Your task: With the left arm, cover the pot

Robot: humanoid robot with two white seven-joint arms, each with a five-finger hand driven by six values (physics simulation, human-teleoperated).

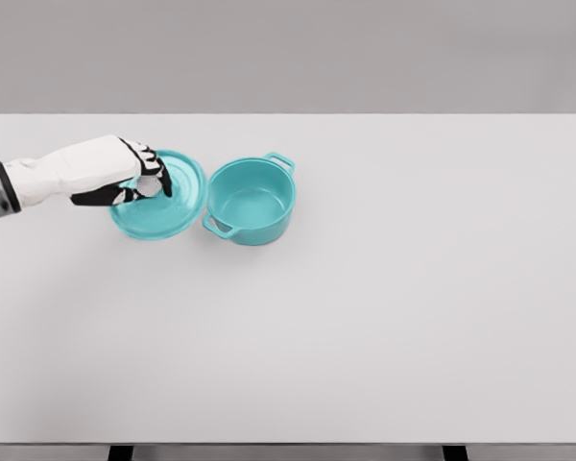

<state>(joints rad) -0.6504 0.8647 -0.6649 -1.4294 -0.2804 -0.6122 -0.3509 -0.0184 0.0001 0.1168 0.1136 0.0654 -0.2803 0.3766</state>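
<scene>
- The left hand (139,175) comes in from the left side of the white desk (365,317).
- Its fingers curl down onto the middle of the teal lid (168,206), and they seem to hold the knob there.
- The lid is on the desk, nearer the far edge than the near edge, and toward the left side.
- The teal pot (251,200) stands just to the right of the lid, almost touching it.
- The pot is open on top and has two small handles.
</scene>
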